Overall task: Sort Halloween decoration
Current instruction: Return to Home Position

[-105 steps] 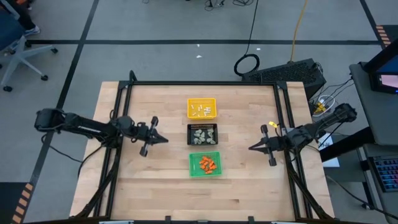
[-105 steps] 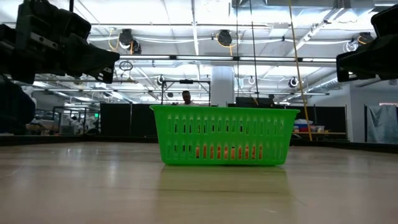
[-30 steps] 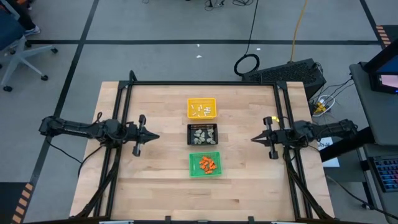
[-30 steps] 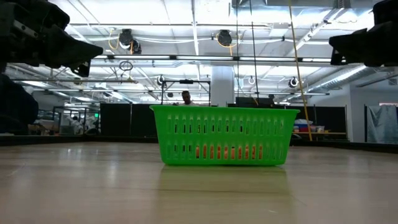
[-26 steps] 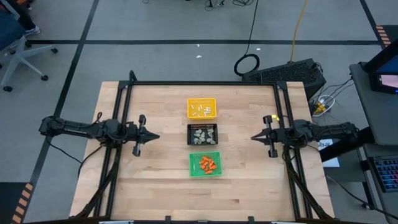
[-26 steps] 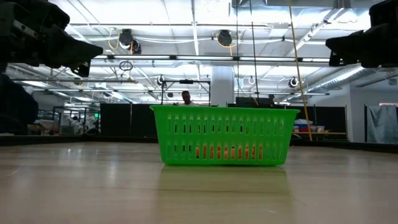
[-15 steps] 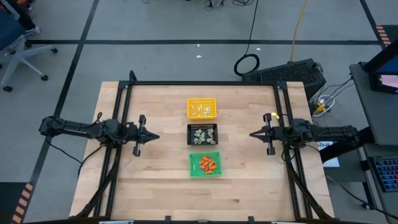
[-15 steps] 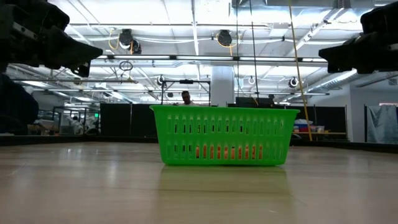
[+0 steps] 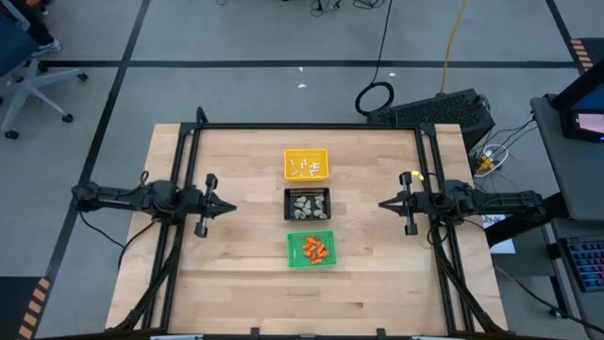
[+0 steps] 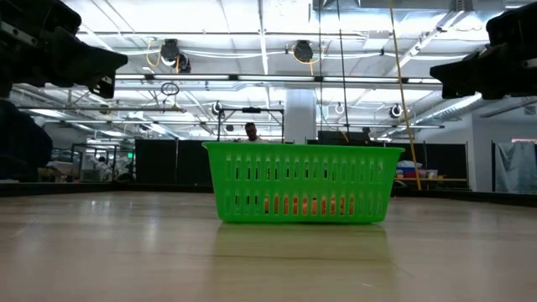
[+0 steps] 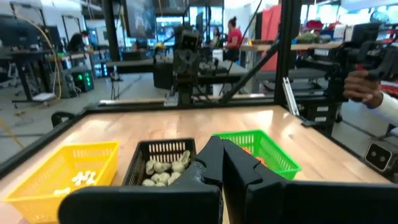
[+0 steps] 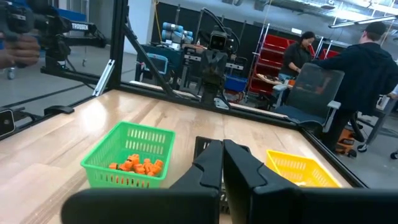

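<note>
**Pieces binned, both end effectors empty**

Left end effector [image 9: 229,205] and right end effector [image 9: 383,204] hover with fingers together, holding nothing, near the worktop's [image 9: 245,283] left and right edges. Both point inward at the black basket [image 9: 288,204], about equally far. The basket row runs from far edge to near edge. White sticks [image 9: 307,168] lie in the yellow basket [image 9: 288,163], beige-grey lumps [image 9: 308,205] in the black, orange bits [image 9: 314,249] in the green basket [image 9: 291,250]. No readable writing.

Three baskets are standing in a row down the middle of the surface [image 9: 245,274]. The far basket [image 9: 307,151] is holding the sticks [image 9: 308,167], the middle basket [image 9: 308,191] the lumps [image 9: 308,206], the near basket [image 9: 310,233] the bits [image 9: 314,249]. The left hand [image 9: 229,205] is hanging towards the left edge and the right hand [image 9: 382,204] towards the right edge, both level with the middle basket and well apart from it.
</note>
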Robot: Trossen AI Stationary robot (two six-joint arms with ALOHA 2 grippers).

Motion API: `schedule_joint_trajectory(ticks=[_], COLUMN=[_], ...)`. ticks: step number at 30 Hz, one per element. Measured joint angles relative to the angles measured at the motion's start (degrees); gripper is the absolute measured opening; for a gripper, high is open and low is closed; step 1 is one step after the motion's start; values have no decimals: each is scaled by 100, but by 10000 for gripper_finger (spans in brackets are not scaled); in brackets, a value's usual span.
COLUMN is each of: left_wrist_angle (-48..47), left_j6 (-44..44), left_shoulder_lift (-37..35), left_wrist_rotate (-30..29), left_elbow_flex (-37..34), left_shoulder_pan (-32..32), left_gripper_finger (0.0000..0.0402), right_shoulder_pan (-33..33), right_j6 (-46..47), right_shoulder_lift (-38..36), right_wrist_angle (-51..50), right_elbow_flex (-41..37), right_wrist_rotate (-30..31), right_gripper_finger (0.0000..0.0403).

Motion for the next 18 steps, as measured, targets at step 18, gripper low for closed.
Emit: schedule_joint_trajectory(ticks=[18], left_wrist_angle=[-329], left_j6=[-1], left_shoulder_lift=[-274], left_wrist_rotate=[214], left_elbow_flex=[0], left_shoulder_pan=[20], left_gripper_finger=[0], right_shoulder_pan=[0], right_j6=[78], right_shoulder_lift=[4], right_wrist_angle=[0], right_elbow_flex=[0], right_wrist_rotate=[0], right_gripper_finger=[0])
